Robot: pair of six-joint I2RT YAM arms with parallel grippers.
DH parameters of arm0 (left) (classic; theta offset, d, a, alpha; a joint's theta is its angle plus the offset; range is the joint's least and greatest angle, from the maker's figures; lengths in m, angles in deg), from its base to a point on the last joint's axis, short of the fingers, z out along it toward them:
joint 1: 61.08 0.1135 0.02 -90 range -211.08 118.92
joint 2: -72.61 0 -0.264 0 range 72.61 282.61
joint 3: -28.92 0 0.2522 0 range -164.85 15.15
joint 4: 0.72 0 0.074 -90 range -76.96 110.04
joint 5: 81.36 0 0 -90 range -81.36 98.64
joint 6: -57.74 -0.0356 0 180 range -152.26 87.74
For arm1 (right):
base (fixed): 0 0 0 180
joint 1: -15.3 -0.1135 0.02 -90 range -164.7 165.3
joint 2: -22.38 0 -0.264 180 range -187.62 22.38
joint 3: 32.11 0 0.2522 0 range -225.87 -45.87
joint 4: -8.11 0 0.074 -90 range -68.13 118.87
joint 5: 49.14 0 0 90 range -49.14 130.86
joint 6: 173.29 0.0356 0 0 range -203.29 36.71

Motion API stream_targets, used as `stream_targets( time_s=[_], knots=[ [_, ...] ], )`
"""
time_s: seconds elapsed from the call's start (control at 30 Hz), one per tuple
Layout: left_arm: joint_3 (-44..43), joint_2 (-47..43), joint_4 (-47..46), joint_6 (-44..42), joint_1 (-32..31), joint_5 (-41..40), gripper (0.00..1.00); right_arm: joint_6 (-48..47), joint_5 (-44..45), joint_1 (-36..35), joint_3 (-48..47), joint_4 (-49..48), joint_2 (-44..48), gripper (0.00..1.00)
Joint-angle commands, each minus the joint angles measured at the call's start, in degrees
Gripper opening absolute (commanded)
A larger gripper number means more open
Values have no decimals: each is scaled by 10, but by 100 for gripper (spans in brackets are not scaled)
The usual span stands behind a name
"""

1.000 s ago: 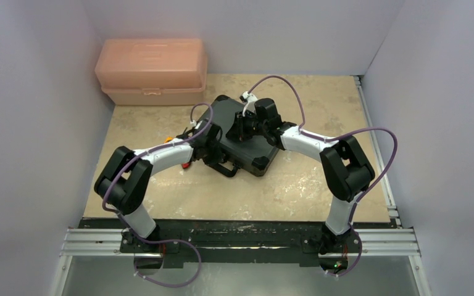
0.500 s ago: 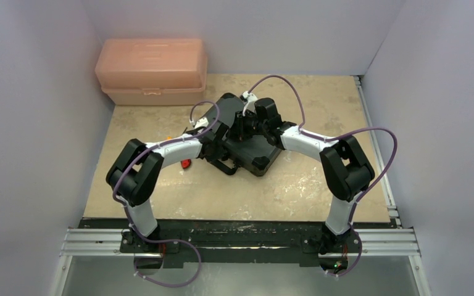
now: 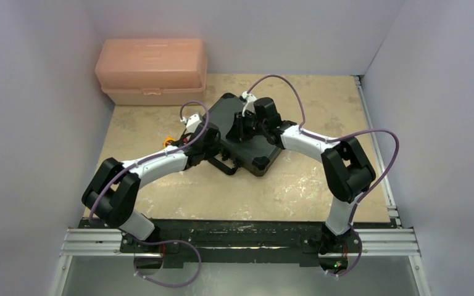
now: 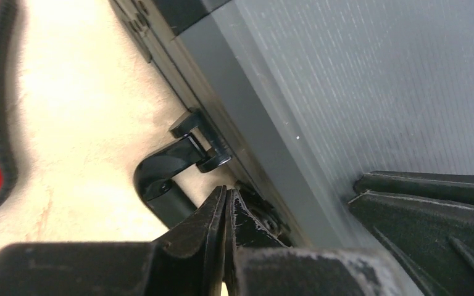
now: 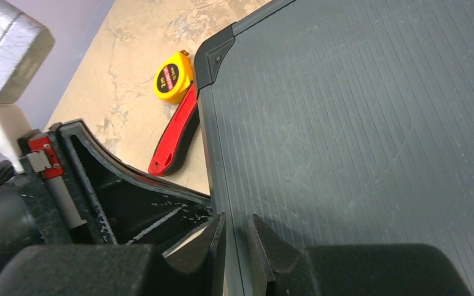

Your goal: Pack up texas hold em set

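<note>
The black briefcase (image 3: pixel 254 150) of the texas hold em set lies shut on the table, lid down (image 5: pixel 358 123), so its inside is hidden. Its handle (image 4: pixel 163 176) sticks out from the near-left side. My left gripper (image 4: pixel 226 194) is shut on nothing, its tips at that side wall just beside the handle's hinge. It also shows in the top view (image 3: pixel 212 150). My right gripper (image 5: pixel 233 225) hovers on the lid's left edge with a narrow gap between its fingers and nothing in it. The top view shows it over the middle of the case (image 3: pixel 242 132).
A red utility knife (image 5: pixel 176 135) and a yellow tape measure (image 5: pixel 173 77) lie on the table just left of the case. A large pink toolbox (image 3: pixel 151 71) stands at the back left against the wall. Walls close in both sides.
My left arm stayed at the case's handle side, its gripper rising a little and turning, elbow swinging outward. My right arm has stayed over the lid, its fingers parting slightly.
</note>
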Motion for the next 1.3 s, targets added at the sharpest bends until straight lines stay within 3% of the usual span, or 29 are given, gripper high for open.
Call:
stream_targets(
  time_s=[0.0,0.2,0.43,0.7,1.0,1.1,1.27],
  knots=[
    [27,-51,-16,-25,-2,-33,2,-16,38,-8,25,208,-21,25],
    [51,-124,-8,-69,-1,-52,5,-13,45,-8,-15,231,12,32],
    [80,-210,-10,-131,-2,-39,15,-12,50,-8,-71,258,55,40],
    [103,-301,-10,-191,-2,-3,41,-19,56,-8,-112,276,110,49],
    [98,-410,45,-245,-2,1,82,-22,70,-8,-127,266,188,64],
    [87,-442,69,-266,-2,7,91,-22,76,-7,-121,255,214,71],
    [71,-494,104,-296,-2,9,100,-22,89,-8,-101,222,267,92]
  ],
)
